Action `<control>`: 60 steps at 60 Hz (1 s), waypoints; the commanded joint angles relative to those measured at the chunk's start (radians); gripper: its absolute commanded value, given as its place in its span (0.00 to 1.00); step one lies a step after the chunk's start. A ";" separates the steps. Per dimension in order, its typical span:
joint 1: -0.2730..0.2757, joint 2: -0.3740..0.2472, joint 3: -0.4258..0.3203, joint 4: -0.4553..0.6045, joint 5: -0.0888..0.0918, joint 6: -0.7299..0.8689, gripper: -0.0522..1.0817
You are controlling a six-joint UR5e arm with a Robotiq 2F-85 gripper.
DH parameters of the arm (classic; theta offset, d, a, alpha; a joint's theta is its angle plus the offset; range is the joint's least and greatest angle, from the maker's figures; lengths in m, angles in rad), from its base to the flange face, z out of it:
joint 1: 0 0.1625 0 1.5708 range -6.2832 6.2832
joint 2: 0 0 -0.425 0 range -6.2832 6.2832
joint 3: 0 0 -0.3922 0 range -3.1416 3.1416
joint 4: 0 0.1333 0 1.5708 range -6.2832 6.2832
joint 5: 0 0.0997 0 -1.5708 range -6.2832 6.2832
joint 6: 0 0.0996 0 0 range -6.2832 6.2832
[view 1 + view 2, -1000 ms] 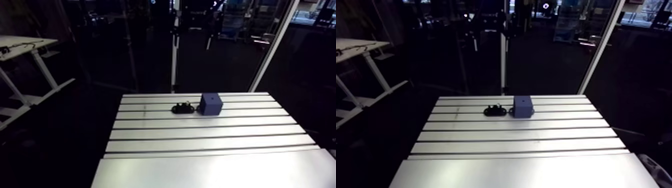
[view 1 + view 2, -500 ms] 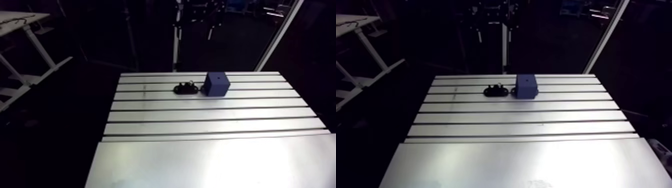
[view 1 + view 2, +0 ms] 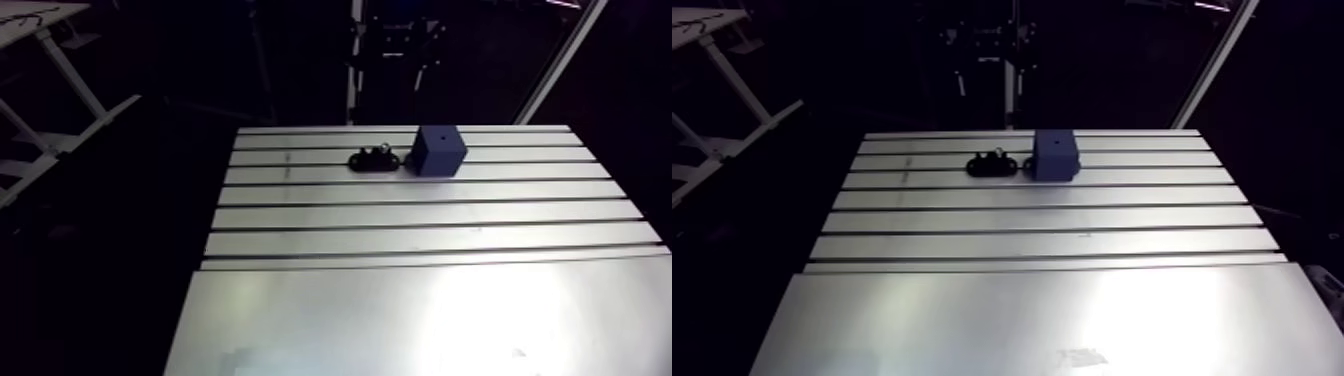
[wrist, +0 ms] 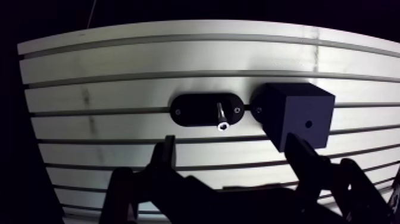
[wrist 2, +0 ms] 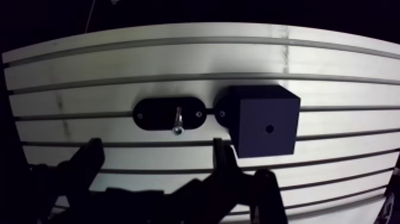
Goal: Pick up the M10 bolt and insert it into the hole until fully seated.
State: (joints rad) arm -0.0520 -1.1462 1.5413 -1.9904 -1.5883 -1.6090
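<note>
1. In the middle of a black oval holder (image 4: 190,111) I see the M10 bolt (image 4: 221,117). It stands up out of the holder, with its socket head on top.
2. The holder lies flat on the slotted aluminium table (image 4: 119,89), with its long side along the slots. A small screw shows at each end of it.
3. Just beside one end of the holder sits a dark blue block (image 4: 297,113) in the shape of a cube. I cannot tell if the two touch.
4. The top face of the block has one small round hole (image 4: 308,124), and nothing is in it.
5. In the arm view, the holder and the block are together near the far edge of the table. The wide smooth plate at the near side is bare.
6. The gripper (image 4: 230,146) hangs above the table, on the near side of the bolt and apart from it. Its two fingers are spread wide and hold nothing.
7. In the wrist view, the bolt is ahead of the gap between the fingers. The block is ahead of one fingertip.
</note>
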 commanded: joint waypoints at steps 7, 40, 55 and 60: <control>-0.012 0.001 0.038 -0.013 0.005 -0.023 0.06; -0.012 0.048 0.065 -0.058 0.005 -0.055 0.41; -0.012 0.059 0.090 -0.119 0.003 -0.058 0.49; -0.012 0.061 0.092 -0.120 0.003 -0.058 0.50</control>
State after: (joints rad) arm -0.0645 -1.0952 1.6204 -2.0872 -1.5848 -1.6657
